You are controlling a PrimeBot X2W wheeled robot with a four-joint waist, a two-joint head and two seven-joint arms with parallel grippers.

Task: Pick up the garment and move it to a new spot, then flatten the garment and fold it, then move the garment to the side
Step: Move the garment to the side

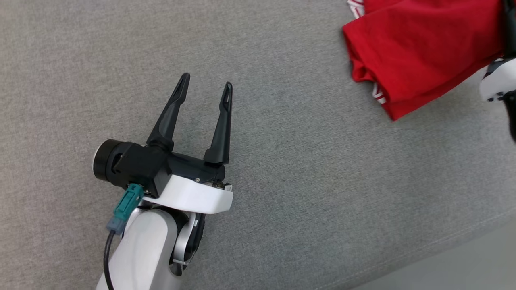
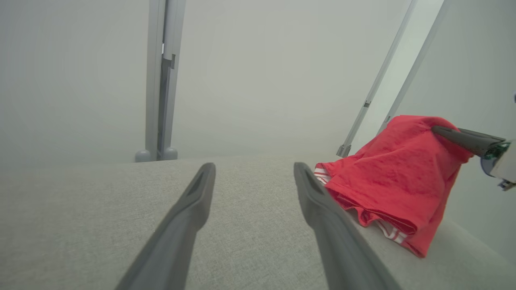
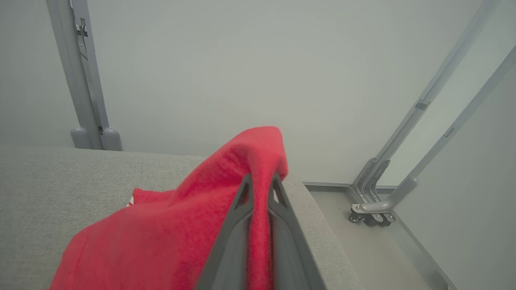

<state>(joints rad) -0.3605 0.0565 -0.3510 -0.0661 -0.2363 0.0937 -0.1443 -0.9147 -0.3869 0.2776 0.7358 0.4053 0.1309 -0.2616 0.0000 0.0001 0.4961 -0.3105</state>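
Listener: Where is the garment, and what has hold of it?

Operator: The red garment (image 1: 419,48), with white striped trim, is folded at the far right of the grey fabric-covered surface (image 1: 282,181), close to its right edge. My right gripper (image 3: 260,181) has its two dark fingers pressed almost together on a fold of the cloth. That fold is drawn up into a peak. The rest drapes down from it, and the lower hem lies on the surface.

Listener: Why grip it there?

Operator: I judge this to be the last step, moving the folded garment to the side. A pinch on a high fold should let the whole bundle come away in one piece. Because part of the garment rests on the surface, I would call it only partly lifted.

Listener: And your other arm?

Operator: My left gripper (image 1: 207,81) is above bare surface, well apart from the garment. Its fingers are spread wide, point away from me and hold nothing. My guess is that it stands clear so the cloth can travel, and stays wide and idle now that the folding is done.
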